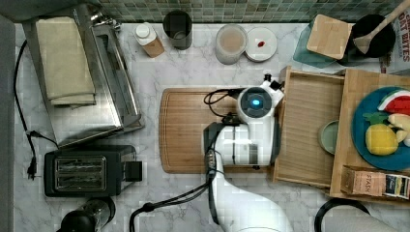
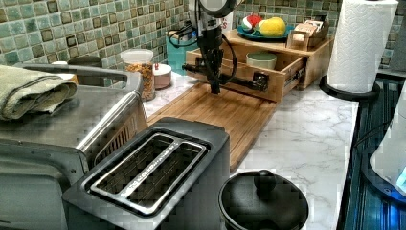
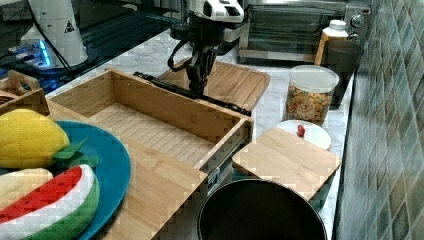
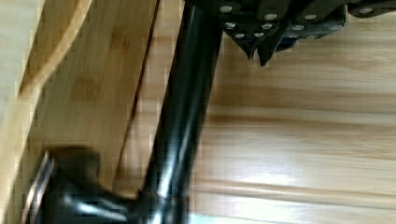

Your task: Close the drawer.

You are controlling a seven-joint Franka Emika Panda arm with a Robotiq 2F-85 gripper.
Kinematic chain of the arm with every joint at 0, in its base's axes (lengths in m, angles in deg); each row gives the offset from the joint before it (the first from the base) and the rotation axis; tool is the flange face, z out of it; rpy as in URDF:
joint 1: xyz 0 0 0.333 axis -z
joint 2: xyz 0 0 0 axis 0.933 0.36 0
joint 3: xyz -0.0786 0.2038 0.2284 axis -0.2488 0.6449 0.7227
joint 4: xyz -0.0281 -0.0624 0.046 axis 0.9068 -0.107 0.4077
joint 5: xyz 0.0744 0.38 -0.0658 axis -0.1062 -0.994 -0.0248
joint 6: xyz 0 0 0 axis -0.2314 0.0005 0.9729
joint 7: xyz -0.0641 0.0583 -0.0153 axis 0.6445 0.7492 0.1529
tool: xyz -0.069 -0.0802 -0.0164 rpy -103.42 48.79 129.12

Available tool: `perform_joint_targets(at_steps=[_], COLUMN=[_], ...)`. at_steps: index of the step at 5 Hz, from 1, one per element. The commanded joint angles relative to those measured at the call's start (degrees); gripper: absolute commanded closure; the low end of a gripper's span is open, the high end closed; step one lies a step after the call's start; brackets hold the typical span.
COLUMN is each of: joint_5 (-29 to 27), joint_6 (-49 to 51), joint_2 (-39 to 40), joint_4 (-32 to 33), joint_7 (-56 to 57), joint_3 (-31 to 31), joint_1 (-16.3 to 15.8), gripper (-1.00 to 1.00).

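The black handle sits right by the tool, whose tips look pressed together. The open drawer lies behind it.

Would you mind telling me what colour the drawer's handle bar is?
The handle bar is glossy black, set against the drawer's light bamboo; the wrist view shows it best.

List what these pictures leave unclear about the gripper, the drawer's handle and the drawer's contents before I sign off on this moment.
- Gripper contact with the black handle bar: the left view shows it right at the bar, touching or not unclear.
- Handle in the top view: hidden under the arm's wrist.
- Drawer interior: the green bowl is cut off by the box top in the top view.
- Wrist view: one of the handle's ends runs off the top edge.
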Motion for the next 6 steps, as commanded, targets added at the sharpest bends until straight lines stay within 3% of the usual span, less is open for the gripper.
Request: perform_joint_targets(at_steps=[1, 2, 4, 6], joint_5=[-8.25, -9.4, -2.4, -2.55], joint_6=[7.99, 5.95, 2.54, 2.53], joint_2=[2.01, 3.2, 1.63, 1.65], joint_4=[-14.78, -16.11, -14.82, -14.81], joint_7=[11.04, 13.56, 11.92, 12.0], joint_3=[-8.72, -10.21, -10.91, -11.24], joint_1=[14.91, 17.81, 21.79, 21.47], gripper=[1.0, 1.0, 1.0, 1.0])
